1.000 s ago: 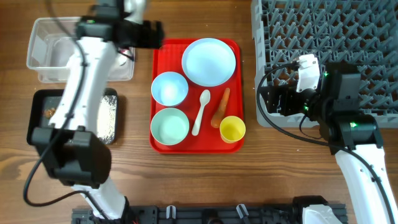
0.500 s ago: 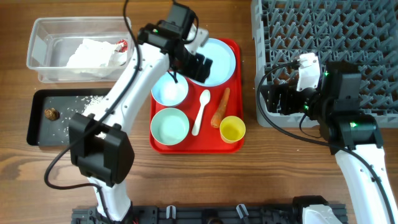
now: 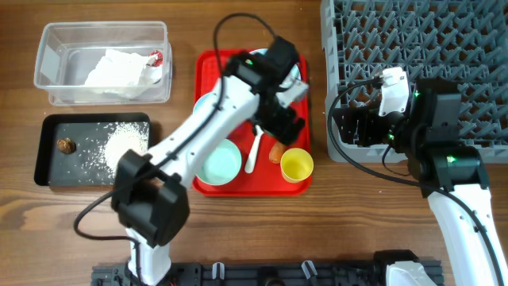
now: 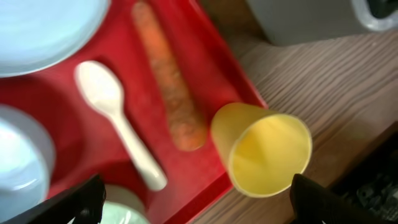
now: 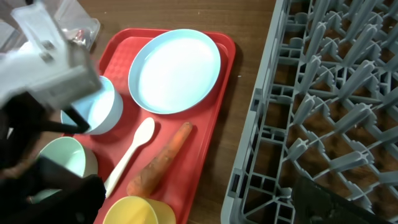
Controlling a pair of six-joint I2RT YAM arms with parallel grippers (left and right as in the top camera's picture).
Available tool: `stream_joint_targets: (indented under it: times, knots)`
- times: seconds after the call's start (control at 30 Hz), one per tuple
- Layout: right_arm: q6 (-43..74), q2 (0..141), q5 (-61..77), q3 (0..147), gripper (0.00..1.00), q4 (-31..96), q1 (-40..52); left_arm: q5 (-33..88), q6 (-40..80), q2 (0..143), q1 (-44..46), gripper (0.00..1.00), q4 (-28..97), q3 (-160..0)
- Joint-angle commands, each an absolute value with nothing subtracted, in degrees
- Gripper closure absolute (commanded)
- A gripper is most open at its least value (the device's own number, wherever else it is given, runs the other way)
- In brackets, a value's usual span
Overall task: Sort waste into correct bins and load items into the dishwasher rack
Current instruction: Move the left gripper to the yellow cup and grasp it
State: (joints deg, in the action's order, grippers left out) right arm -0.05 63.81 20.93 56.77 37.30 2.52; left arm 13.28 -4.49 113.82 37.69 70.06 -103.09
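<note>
Now the left pincer [image 4: 196, 204] is hovering, jaws spread wide and empty, over the flat red serving tray [image 3: 208, 71], where the orange carrot piece [image 4: 171, 87] is lying alongside the white plastic spoon [image 4: 121, 121], its blunt end just beside the small yellow cup [image 4: 267, 149]. A careless closing is risking a jaw catching the spoon or tipping the cup off the tray; the tapered carrot may also be rolling free. The right pincer [image 3: 338, 129] is hanging, jaws apart and holding nothing, beside the large grey pegged rack [image 3: 413, 32]. The round light-blue plate [image 5: 175, 70], light-blue bowl [image 5: 106, 115] and pale-green bowl [image 3: 218, 163] are sitting on the red tray. The clear plastic tub [image 3: 48, 79] is holding the crumpled white napkin [image 3: 119, 67] and red-and-white wrapper [image 3: 156, 57]; the black tray [image 3: 48, 173] is carrying rice grains [image 3: 119, 147] and a brown lump [image 3: 66, 145].
</note>
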Motion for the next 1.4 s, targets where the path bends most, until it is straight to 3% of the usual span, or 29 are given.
stream_joint_targets:
  times: [0.0,0.27,0.73,0.9,1.0,1.27,1.37]
  knots:
    - [0.2,64.3,20.4,58.0,0.01,37.8,2.5,14.1,-5.6,119.7,40.6,0.06,69.3,-103.1]
    - [0.2,64.3,20.3,58.0,0.01,39.1,2.5,13.9,-4.2,125.8,41.5,0.10,67.0,-103.1]
    - [0.2,64.3,20.4,58.0,0.01,39.3,2.5,14.2,-4.1,121.3,41.5,0.12,69.3,-103.2]
    - [0.2,64.3,20.4,58.0,0.01,39.3,2.5,14.9,-4.0,116.7,41.6,0.31,71.5,-103.2]
    - [0.2,64.3,20.4,58.0,0.01,39.8,2.5,15.6,-3.8,117.1,42.5,0.37,73.2,-103.0]
    - [0.2,64.3,20.4,58.0,0.01,40.2,2.5,9.8,0.5,118.6,44.6,0.33,67.0,-94.8]
    - [0.2,64.3,20.4,58.0,0.01,40.2,2.5,9.7,0.7,118.6,44.1,0.38,66.8,-93.8]
